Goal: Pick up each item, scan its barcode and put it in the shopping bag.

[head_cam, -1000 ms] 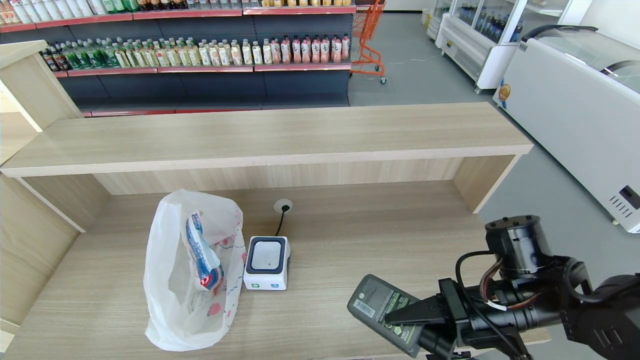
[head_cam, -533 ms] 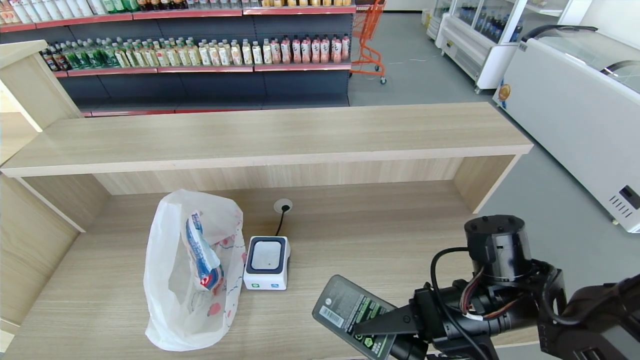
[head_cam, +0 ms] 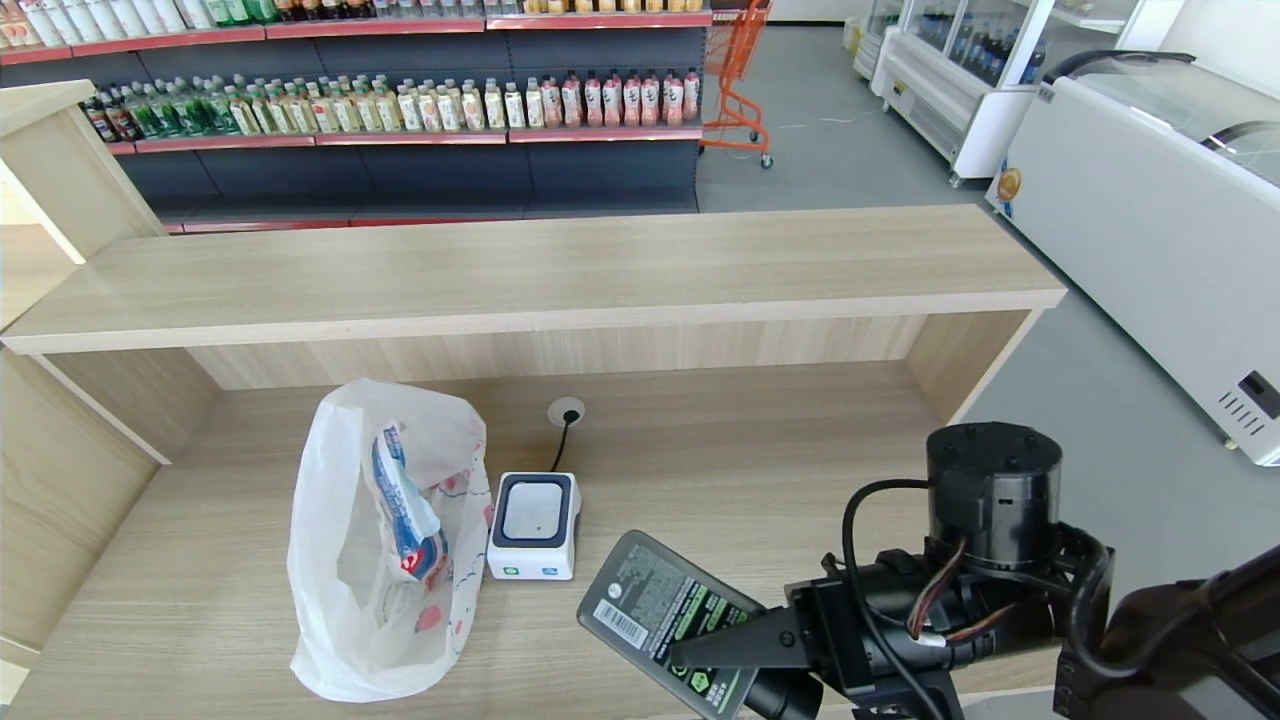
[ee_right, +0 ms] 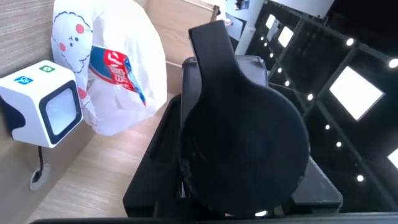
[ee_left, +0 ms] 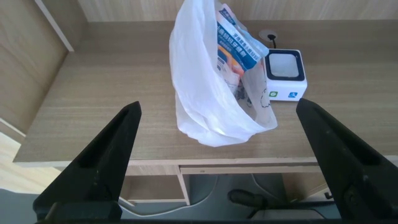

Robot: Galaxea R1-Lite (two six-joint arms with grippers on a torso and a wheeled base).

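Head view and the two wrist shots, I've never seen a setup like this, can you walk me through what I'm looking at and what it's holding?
This is a two-armed robot working a shop checkout. The large picture comes from a camera on its head, looking down at the wooden counter. The other two come from cameras on its wrists. On the counter stand a white shopping bag with a blue and white packet inside and, beside it, a small white barcode scanner. The right end effector is shut on a flat dark packet, barcode label facing up, held to the right of the scanner. The left wrist picture shows the left end effector, its two black fingers wide apart and holding nothing, with the bag beyond.
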